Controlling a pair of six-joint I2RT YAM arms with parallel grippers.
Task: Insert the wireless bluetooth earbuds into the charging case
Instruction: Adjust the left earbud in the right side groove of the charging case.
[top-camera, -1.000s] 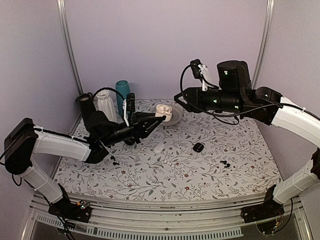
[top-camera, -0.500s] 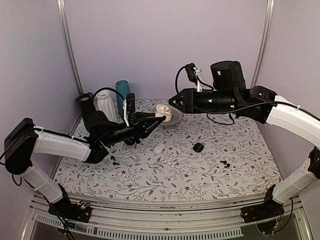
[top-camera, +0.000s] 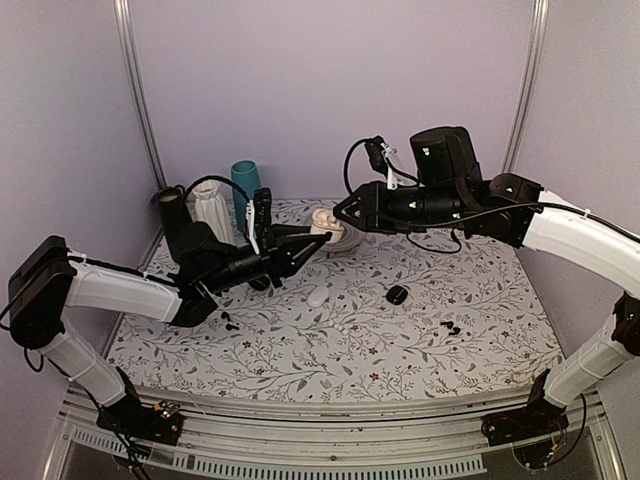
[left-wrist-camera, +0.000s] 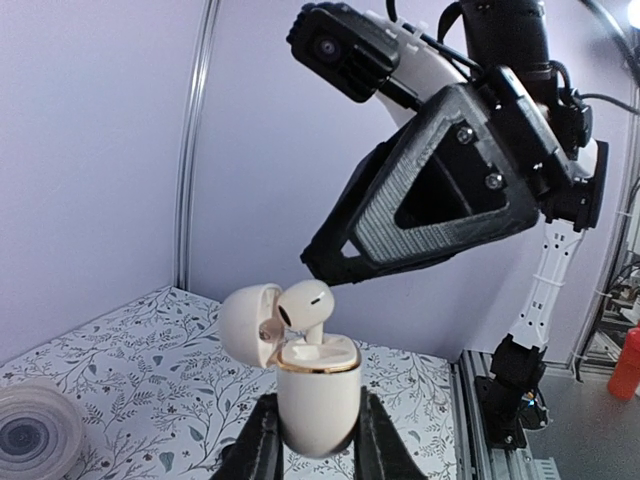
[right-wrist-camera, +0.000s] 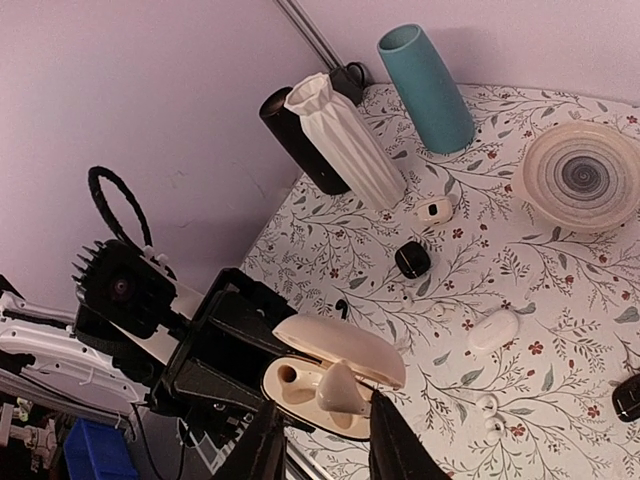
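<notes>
left gripper (left-wrist-camera: 318, 445) held open case (left-wrist-camera: 318, 395) | right gripper (right-wrist-camera: 325, 425) narrow astride earbud (left-wrist-camera: 305, 305), grip unclear | risk: earbud sat proud, could tip out on release

Soft, even, fairly bright light falls from above in all three views. Shadows on the worktop (top-camera: 400, 340) are faint and short. The charging case (left-wrist-camera: 318, 400) carries a mild sheen without harsh glare. A lamp (left-wrist-camera: 630, 12) flares white in the left wrist view's upper right corner. Both wrist views bend lines near their edges: the corner post (left-wrist-camera: 195, 140) bows. The top view is slightly grainy.
</notes>
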